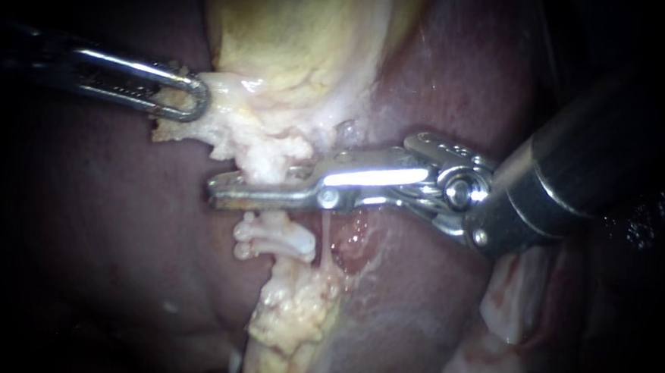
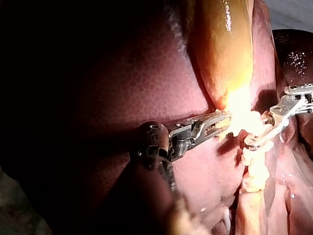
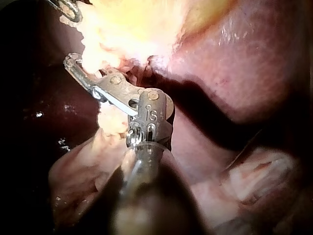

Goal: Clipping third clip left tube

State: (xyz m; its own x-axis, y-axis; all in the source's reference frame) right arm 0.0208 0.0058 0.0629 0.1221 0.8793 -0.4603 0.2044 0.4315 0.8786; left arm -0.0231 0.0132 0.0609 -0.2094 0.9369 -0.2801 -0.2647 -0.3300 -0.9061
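Support in view: the liver point(image 1: 103, 220), dark red-brown and moist, fills the field in all three views. Whatever lies under it is hidden.

Lying directly on it:
- the gallbladder point(image 1: 302, 41), pale yellow, at upper middle of the endoscope view
- a pale lumpy strand point(image 1: 292, 313), running down from the gallbladder's lower edge
- just beside the strand, a small raw red patch point(image 1: 352, 248) on the liver surface

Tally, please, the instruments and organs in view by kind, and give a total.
instruments: 2 (left instrument, right instrument)
liver: 1
gallbladder: 1
total: 4
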